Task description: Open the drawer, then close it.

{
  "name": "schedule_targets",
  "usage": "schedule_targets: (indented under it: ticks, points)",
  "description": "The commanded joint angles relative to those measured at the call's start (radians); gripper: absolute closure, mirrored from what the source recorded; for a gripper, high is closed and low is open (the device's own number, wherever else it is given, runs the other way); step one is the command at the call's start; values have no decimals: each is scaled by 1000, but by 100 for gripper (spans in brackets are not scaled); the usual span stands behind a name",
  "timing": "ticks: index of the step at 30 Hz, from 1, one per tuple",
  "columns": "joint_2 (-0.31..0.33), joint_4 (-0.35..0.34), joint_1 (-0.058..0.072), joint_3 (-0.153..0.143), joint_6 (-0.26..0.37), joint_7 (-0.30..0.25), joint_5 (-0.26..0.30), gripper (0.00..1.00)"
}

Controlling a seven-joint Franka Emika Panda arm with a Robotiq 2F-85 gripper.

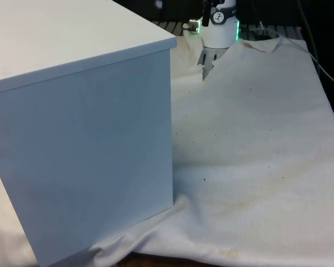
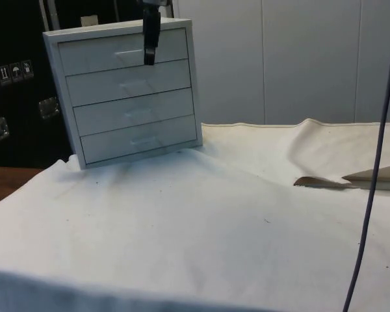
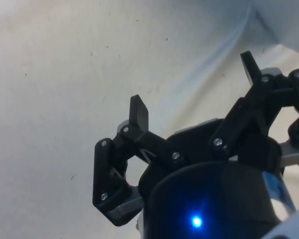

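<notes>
The gripper [image 3: 194,92], fingers spread wide and empty, hangs over the cloth, away from the chest's [image 2: 127,91] top drawer [image 2: 120,52] and its handle.

Robot lab setup, not a home. Bench [image 2: 201,247] draped in a stained, wrinkled white cloth [image 1: 256,144], edges bunched and folded. White chest of drawers [image 2: 127,91] stands on it like a test prop. Dark cabinets [image 2: 16,97] behind with handling-symbol stickers [image 2: 10,71] and metal latches [image 2: 49,107], plain white wall panels [image 2: 299,58] next to them. Loose cable [image 2: 374,162] hangs across the side view. White robot arm [image 1: 220,25] at the bench's far end, black hand [image 3: 194,114] mounted on it.
</notes>
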Motion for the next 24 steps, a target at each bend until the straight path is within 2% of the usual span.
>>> schedule_targets:
  ticks: [1, 6, 7, 8, 14, 16, 17, 22, 24]
  points:
    - [12, 5, -2, -3, 18, -10, -1, 0]
    - [45, 29, -3, -11, 34, -30, 11, 0]
    - [32, 16, -1, -11, 35, -16, 0, 0]
    - [51, 35, -3, -11, 33, -33, 13, 0]
    - [107, 94, -6, -19, 20, -55, 31, 0]
    - [114, 97, -3, -24, 29, -42, 19, 0]
    - [124, 112, -7, -20, 15, -57, 33, 0]
    - [156, 146, -10, -22, 7, -61, 28, 0]
    - [165, 151, -7, -26, 15, -52, 19, 0]
